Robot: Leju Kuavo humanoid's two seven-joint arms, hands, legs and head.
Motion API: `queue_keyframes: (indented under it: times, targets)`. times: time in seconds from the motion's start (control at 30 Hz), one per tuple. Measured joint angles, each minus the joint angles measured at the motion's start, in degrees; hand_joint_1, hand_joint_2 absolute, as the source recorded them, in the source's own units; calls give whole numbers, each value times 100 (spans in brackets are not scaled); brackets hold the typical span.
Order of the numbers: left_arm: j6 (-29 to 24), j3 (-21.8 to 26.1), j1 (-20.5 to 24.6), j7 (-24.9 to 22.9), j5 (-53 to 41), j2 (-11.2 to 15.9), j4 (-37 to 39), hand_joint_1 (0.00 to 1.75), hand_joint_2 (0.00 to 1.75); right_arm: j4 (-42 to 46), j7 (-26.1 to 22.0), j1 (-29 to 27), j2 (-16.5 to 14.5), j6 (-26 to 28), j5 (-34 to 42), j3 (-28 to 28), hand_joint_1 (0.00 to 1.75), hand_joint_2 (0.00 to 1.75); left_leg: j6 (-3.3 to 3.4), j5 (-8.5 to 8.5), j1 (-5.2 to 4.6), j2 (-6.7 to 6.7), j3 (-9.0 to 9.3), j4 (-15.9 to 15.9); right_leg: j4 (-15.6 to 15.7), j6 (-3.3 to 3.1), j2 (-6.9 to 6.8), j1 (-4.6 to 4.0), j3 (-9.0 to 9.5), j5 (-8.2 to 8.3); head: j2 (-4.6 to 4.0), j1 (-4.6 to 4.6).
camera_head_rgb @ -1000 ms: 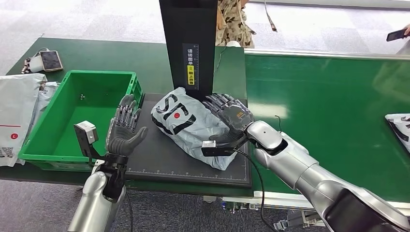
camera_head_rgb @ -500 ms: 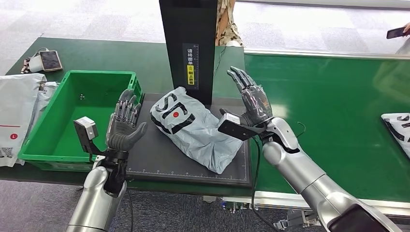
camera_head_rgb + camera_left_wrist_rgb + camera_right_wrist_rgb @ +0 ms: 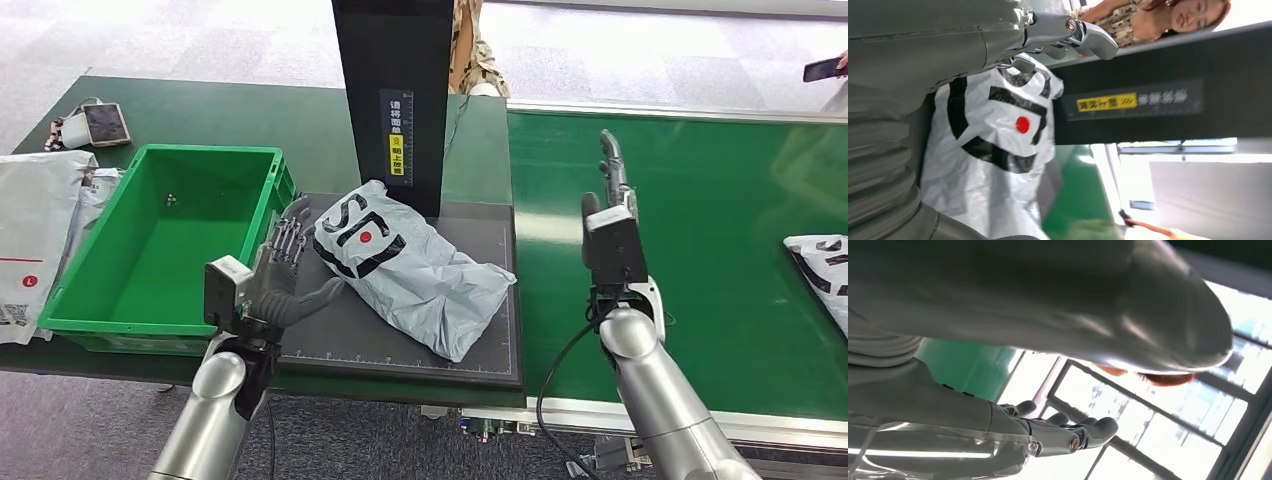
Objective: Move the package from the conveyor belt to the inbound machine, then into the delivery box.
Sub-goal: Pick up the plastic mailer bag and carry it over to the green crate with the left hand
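Grey plastic package (image 3: 405,268) lies on black scan pad (image 3: 470,350). Left hand (image 3: 283,285) spread, touching it; right hand (image 3: 612,190) spread, empty. Next: grip, carry to green plastic box (image 3: 70,295).

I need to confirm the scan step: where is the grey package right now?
In the head view, the grey package lies on the black scanner platform, right of the green box, below the black column.

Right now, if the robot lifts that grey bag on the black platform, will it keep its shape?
Probably not. The grey bag is wrinkled, thin plastic and lies slumped, so it will likely sag. Its glossy film looks slippery. The left hand, beside it, may need a firm hold.
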State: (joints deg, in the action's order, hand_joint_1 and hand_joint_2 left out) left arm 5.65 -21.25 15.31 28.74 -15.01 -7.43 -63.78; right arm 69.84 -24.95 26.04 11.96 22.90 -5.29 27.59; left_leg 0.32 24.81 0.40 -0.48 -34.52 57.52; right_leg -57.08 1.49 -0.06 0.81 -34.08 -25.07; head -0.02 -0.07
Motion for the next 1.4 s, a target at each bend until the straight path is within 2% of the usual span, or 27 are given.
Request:
queue_keyframes:
  times: [0.17, 0.4, 0.53, 0.7, 0.87, 0.93, 1.0, 1.07, 1.4]
  targets:
    - [-485, -566, 88, -129, -1010, -102, 23, 0, 175, 636, -91, -803, -209, -315, 246, -931, 0, 0, 0, 5, -1, 1, -2, 0, 2, 2, 2, 1, -2, -2, 0, 1]
    - [-616, -971, 289, -261, -1487, -194, 128, 0, 175, 1013, -55, -1208, -428, -562, 228, -1443, 0, 0, -2, 4, 0, 4, 4, -1, 2, 1, 5, -2, -3, -2, 0, 0]
    - [-924, -1414, 669, -713, -2533, -355, 535, 0, 175, 1194, 15, -1397, -666, -962, 103, -1635, 0, 175, -2, 4, 0, 4, 4, -1, 1, 1, 5, -1, -3, -2, 0, 0]
    - [-995, -2060, 1268, -1511, -3702, -616, 1567, 0, 175, 1308, 134, -1484, -985, -1250, -138, -1851, 0, 175, -2, 4, -1, 5, 4, 0, 1, 2, 7, 2, -1, -1, 0, 1]
    - [-454, -2337, 1564, -2222, -4213, -778, 2639, 0, 175, 1288, 155, -1516, -1283, -1359, -324, -2050, 0, 175, -2, 5, -1, 8, 5, -2, 1, 1, 10, 0, -2, -2, 0, -1]
    - [-270, -2351, 1627, -2348, -4315, -797, 2920, 22, 175, 1244, 159, -1480, -1361, -1374, -345, -2092, 0, 175, -2, 5, 0, 8, 8, -4, 1, 0, 9, -1, 1, -3, 0, -1]
    - [-226, -2351, 1684, -2390, -4372, -816, 3104, 109, 175, 1205, 166, -1456, -1421, -1374, -357, -2121, 0, 175, -3, 5, 0, 8, 17, -8, 1, -3, 8, -2, 9, -5, 0, 0]
    - [-246, -2335, 1704, -2398, -4397, -824, 3187, 175, 175, 1193, 173, -1468, -1468, -1371, -369, -2145, 0, 175, -5, 6, 0, 8, 26, -9, 1, -5, 8, -2, 18, -6, 0, 1]
    - [-566, -2054, 1705, -2343, -4691, -824, 3183, 175, 175, 1219, 194, -1577, -1545, -1374, -442, -2176, 0, 175, -6, 7, 0, 8, 62, -10, 1, -5, 9, -1, 54, -7, 0, 1]
